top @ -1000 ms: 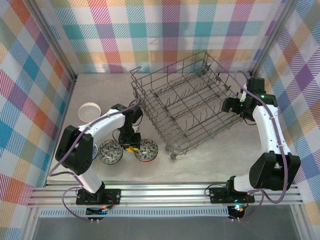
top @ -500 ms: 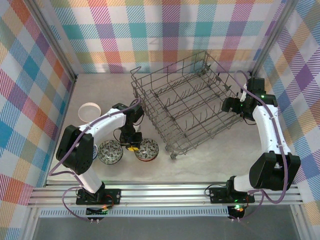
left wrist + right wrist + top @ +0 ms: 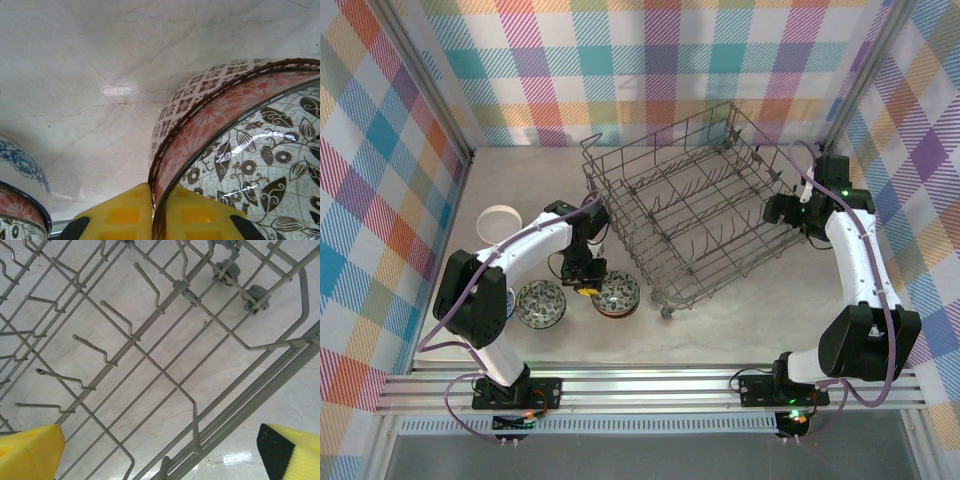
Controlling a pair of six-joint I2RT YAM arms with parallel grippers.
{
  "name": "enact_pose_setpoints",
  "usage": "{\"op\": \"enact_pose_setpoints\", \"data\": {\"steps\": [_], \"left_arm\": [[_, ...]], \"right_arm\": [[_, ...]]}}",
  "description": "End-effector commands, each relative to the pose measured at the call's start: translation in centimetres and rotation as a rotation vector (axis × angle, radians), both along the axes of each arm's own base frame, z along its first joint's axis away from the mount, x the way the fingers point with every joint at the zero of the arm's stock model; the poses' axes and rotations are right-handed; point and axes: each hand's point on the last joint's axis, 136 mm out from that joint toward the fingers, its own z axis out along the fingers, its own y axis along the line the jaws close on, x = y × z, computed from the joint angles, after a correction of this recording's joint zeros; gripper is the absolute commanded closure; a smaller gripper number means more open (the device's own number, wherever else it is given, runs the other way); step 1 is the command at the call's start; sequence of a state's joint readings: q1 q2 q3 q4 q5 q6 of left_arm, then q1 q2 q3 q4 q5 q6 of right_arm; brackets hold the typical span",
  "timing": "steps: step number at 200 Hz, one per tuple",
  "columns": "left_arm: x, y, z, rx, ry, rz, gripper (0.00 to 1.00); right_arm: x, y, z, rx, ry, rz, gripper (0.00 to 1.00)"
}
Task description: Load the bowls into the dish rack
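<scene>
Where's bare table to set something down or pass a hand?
Free: the table strip in front of the dish rack; behind the white bowl. Crowded: front left, left gripper pinching the floral bowl, second patterned bowl alongside.

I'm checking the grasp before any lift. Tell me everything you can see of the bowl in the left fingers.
The patterned bowl is small, round and glossy, like glazed ceramic: dark leaves and flowers on white inside, a red floral band under the rim, a brown-and-white lattice outside. It is open side up near the dish rack's front corner. The left gripper's yellow fingers pinch its rim, one inside, one outside.
</scene>
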State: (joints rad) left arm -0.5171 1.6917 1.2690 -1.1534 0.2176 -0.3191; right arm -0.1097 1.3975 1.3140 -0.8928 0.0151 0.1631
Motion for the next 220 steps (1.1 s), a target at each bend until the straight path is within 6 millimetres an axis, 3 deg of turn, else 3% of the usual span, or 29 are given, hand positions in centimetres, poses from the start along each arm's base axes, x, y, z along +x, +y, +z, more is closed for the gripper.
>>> {"op": "enact_pose_setpoints", "data": {"steps": [1, 72, 148, 220], "left_arm": [[-0.6, 0.2, 0.2, 0.027, 0.028, -0.036, 0.88], [-0.6, 0.9, -0.1, 0.067, 0.038, -0.052, 0.87], [-0.6, 0.5, 0.6, 0.066, 0.034, -0.054, 0.77], [-0.9, 0.5, 0.0, 0.072, 0.057, -0.055, 0.77]], "right_arm": [[0.1, 0.5, 0.1, 0.006, -0.014, 0.028, 0.01], [0.1, 0.6, -0.5, 0.01, -0.007, 0.039, 0.01], [0.1, 0.7, -1.0, 0.012, -0.004, 0.045, 0.01], [0.0, 0.7, -1.5, 0.013, 0.003, 0.049, 0.01]]}}
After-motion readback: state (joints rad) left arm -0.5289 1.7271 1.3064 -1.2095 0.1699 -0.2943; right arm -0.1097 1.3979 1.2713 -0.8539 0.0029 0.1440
